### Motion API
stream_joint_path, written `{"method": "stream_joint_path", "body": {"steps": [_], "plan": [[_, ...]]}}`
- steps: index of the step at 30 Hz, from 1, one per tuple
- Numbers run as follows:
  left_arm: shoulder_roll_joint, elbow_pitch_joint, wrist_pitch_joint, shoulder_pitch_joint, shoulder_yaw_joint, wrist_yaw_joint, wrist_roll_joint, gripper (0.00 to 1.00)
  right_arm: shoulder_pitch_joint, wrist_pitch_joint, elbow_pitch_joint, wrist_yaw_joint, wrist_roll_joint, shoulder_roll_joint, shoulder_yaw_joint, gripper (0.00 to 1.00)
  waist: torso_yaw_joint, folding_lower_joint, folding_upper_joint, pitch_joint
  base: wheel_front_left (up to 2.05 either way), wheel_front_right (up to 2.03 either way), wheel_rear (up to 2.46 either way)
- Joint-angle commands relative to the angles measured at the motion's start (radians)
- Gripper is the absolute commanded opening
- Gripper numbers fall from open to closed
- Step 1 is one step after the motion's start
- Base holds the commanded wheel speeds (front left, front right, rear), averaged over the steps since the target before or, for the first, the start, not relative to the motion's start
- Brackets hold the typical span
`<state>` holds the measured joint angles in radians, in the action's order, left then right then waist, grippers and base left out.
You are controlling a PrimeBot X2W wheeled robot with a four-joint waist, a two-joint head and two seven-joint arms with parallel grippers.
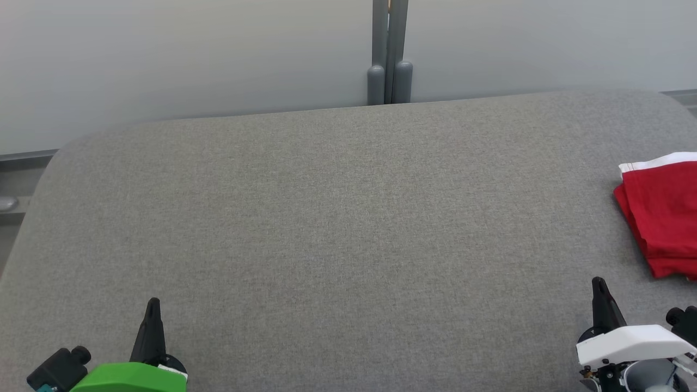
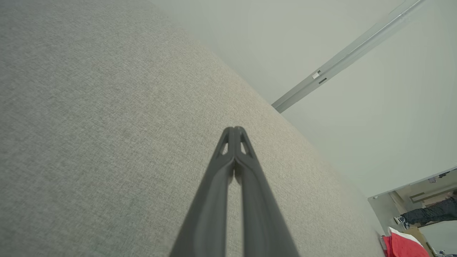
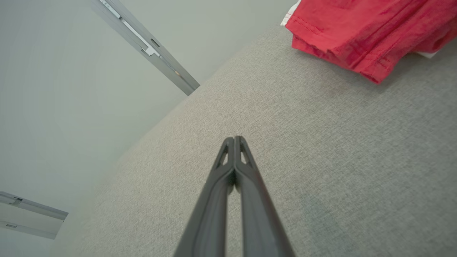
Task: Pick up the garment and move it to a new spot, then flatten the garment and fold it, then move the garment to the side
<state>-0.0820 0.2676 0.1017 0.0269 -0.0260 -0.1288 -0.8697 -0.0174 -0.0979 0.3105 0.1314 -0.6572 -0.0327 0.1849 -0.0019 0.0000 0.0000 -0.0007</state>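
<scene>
Head view — folded red garment [image 1: 661,218] on grey surface [image 1: 326,218]

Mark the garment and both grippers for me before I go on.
garment [image 1: 661,212], head view, on the red folded cloth below its white band.
left gripper [image 1: 153,301], head view, at the shut fingertips.
right gripper [image 1: 598,281], head view, at the shut fingertips.

Likely a lab: fabric-covered table [image 1: 326,218], bare partition walls [image 1: 163,54].

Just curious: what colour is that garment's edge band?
White band on the red garment; head view shows it best.
</scene>
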Motion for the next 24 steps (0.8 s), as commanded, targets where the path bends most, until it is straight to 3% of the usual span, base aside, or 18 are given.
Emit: {"method": "stream_joint_path", "body": {"steps": [1, 24], "plan": [[-0.003, -0.013, -0.006, -0.031, -0.006, -0.001, -0.029, 0.00, -0.026, 0.007, -0.018, 0.000, -0.039, -0.009, -0.002, 0.00, 0.000, 0.0000, 0.0000, 0.000, 0.00, 0.00, 0.00], [0.008, -0.022, -0.078, -0.068, -0.032, -0.002, -0.278, 0.00, -0.045, 0.079, -0.041, 0.000, -0.356, -0.013, -0.025, 0.00, 0.001, 0.0000, 0.0000, 0.001, 0.00, 0.00, 0.00]]}}
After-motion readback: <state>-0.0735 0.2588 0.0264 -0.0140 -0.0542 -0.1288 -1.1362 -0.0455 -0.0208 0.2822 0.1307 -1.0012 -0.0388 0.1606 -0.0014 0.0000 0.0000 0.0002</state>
